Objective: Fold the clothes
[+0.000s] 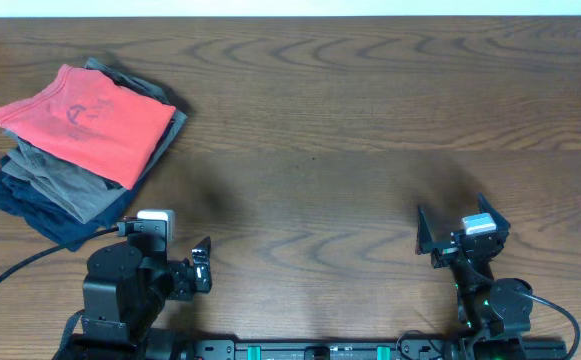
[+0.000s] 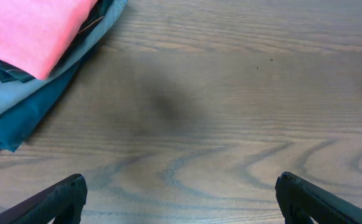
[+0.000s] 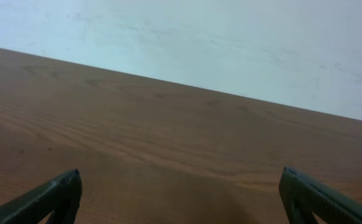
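Observation:
The coral-red T-shirt (image 1: 85, 118) lies folded on top of a stack of clothes at the table's back left, with a faint dark print showing on its upper face. A corner of it shows at the top left of the left wrist view (image 2: 31, 28). My left gripper (image 1: 166, 238) is open and empty near the front edge, just right of the stack; in its own view (image 2: 181, 186) only bare wood lies between the fingers. My right gripper (image 1: 452, 212) is open and empty at the front right, over bare wood (image 3: 181, 186).
Under the red shirt lie folded grey garments (image 1: 55, 175) and navy ones (image 1: 30, 205); they also show in the left wrist view, grey (image 2: 6, 87) and navy (image 2: 19, 118). A black cable (image 1: 10, 270) runs at the front left. The wooden table (image 1: 350, 130) ends at a pale wall (image 3: 230, 37).

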### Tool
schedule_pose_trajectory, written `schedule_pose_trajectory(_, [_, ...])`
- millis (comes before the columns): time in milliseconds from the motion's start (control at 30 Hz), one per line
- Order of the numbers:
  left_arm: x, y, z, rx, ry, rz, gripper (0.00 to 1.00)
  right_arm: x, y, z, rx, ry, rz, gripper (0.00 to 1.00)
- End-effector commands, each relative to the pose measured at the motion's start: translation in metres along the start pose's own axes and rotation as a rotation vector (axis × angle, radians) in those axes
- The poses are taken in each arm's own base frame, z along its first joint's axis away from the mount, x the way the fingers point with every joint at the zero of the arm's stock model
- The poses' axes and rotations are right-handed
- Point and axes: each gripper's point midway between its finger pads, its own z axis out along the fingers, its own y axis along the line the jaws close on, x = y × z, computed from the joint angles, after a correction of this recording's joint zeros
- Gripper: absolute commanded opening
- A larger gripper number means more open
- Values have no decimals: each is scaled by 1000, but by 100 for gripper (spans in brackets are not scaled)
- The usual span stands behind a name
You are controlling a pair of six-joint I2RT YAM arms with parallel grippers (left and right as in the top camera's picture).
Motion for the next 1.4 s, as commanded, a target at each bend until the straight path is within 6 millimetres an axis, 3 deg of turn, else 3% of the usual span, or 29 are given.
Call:
schedule_pose_trajectory(0, [0,2,-1,-14,-5,18,98,0,1,0,-9,-3,-14,99])
schedule_pose_trajectory(667, [-2,3,-6,-15,-34,15,98,0,1,0,-9,-3,-14,99])
schedule_pose_trajectory(933, [1,27,-19,-130,-149,-27,98,0,1,0,-9,-3,-14,99])
schedule_pose_trajectory(1133, [25,40,7,-162,-192,-41,98,0,1,0,-9,-3,-14,99])
schedule_pose_trajectory(1367, [14,51,36,-176,-360,-48,98,0,1,0,-9,-3,-14,99])
